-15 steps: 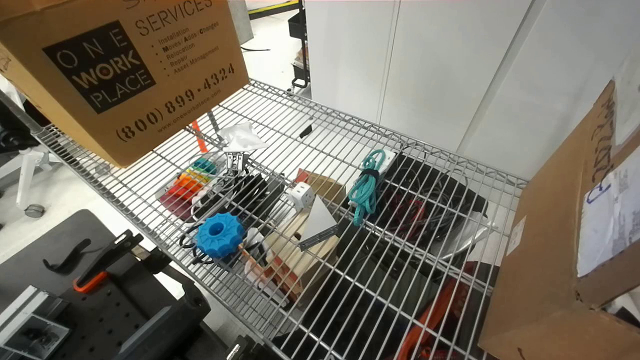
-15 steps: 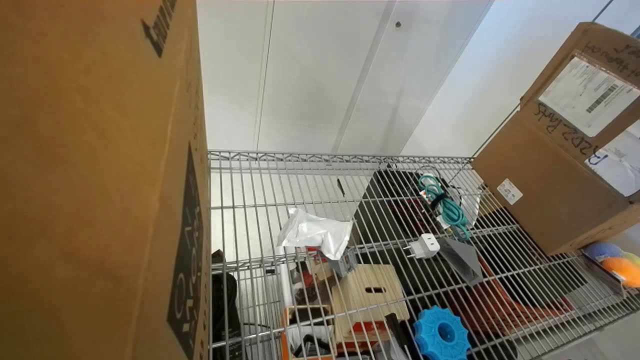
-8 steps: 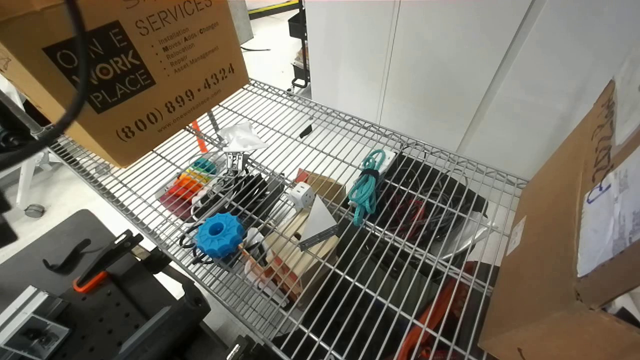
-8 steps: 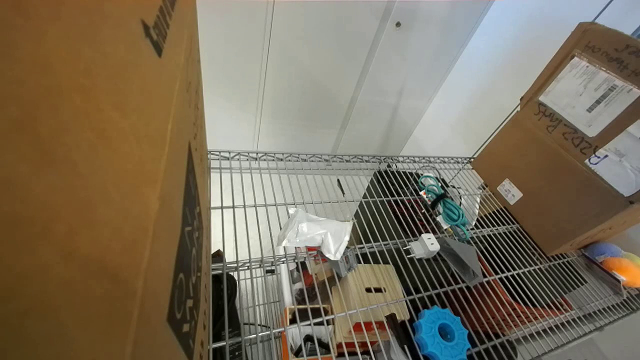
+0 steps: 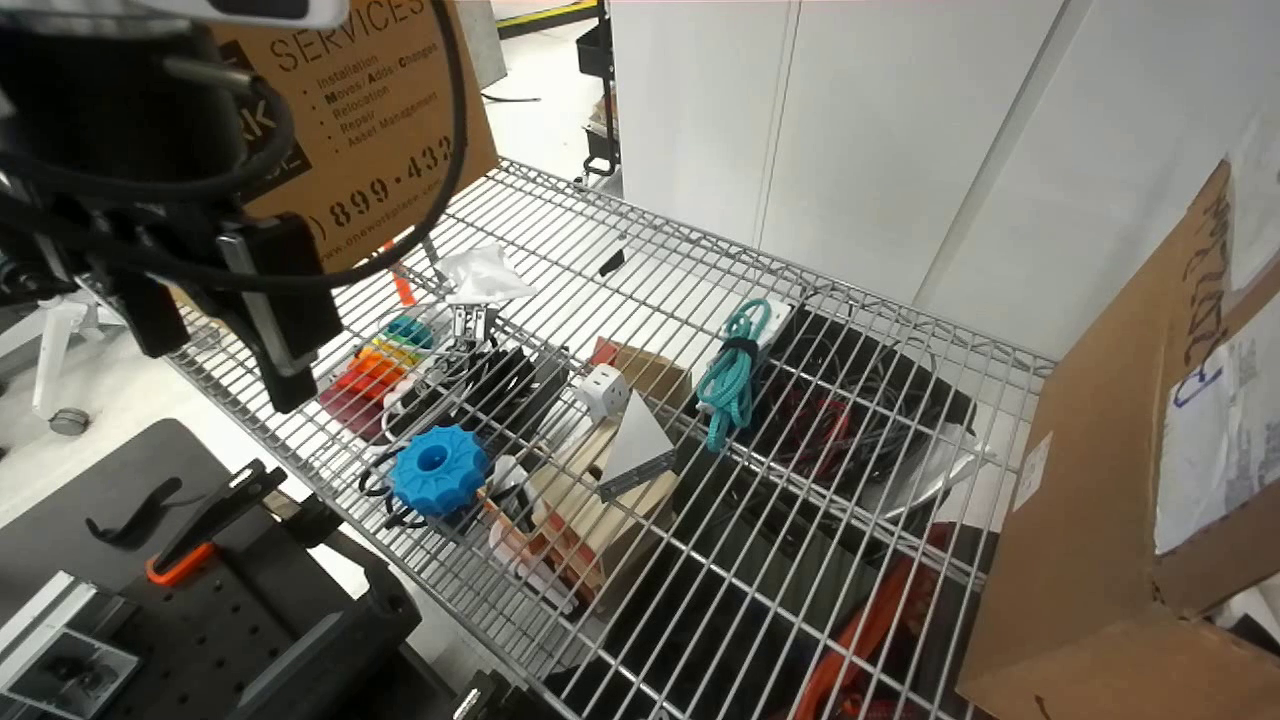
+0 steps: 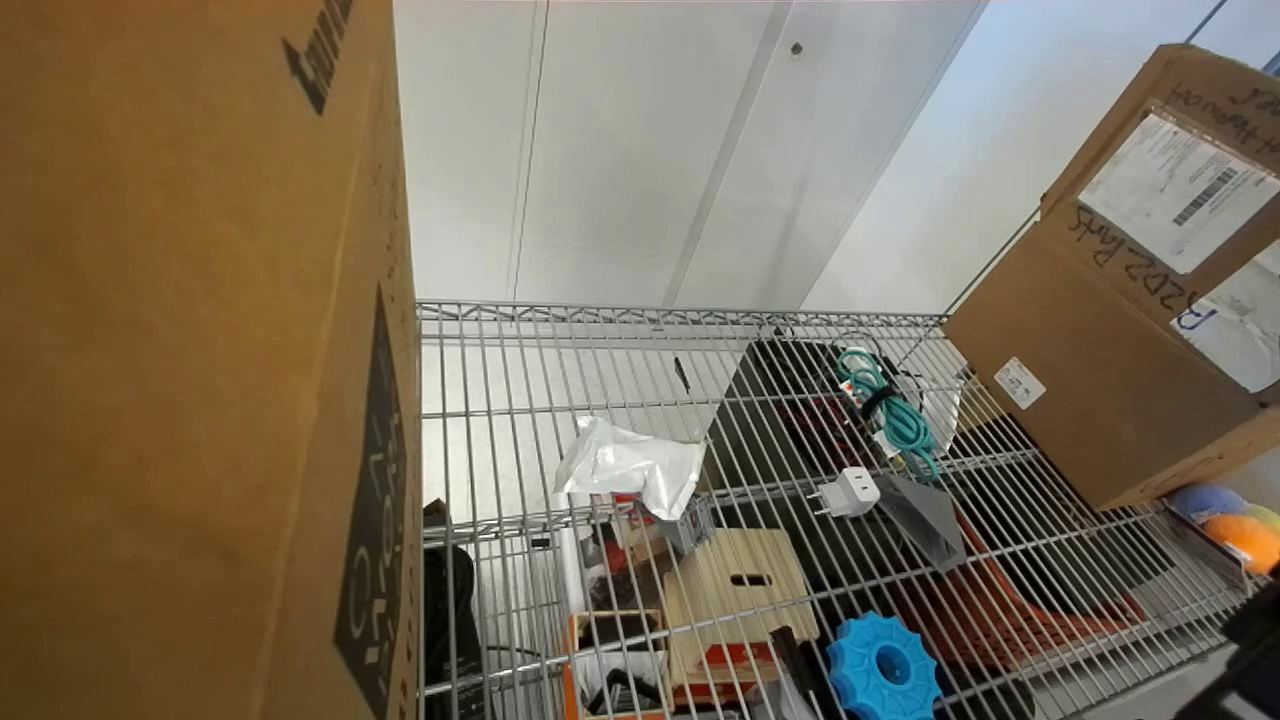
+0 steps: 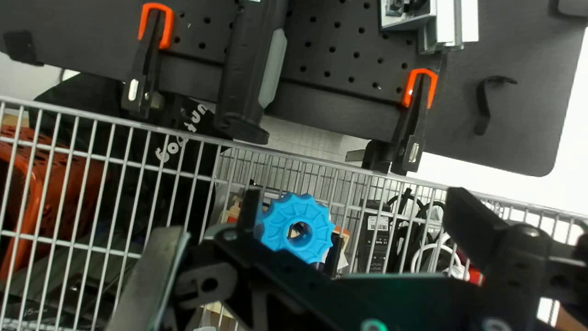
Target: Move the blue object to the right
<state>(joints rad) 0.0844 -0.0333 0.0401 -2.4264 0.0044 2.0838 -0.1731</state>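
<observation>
Blue object [image 5: 440,470] below spread hand [image 5: 222,372]

In an exterior view, it sits near one long edge of the wire shelf [image 5: 720,241]; nothing is held. In the wrist view, it's nearer one finger [image 7: 251,211]; centring likely comes first.

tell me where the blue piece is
The blue piece is on the wire shelf, left of centre in an exterior view, near the edge facing the dark worktop.

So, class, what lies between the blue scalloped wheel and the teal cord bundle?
A white plug adapter and a gray triangular piece lie between the blue scalloped wheel and the teal cord bundle, as seen in both exterior views.
</observation>
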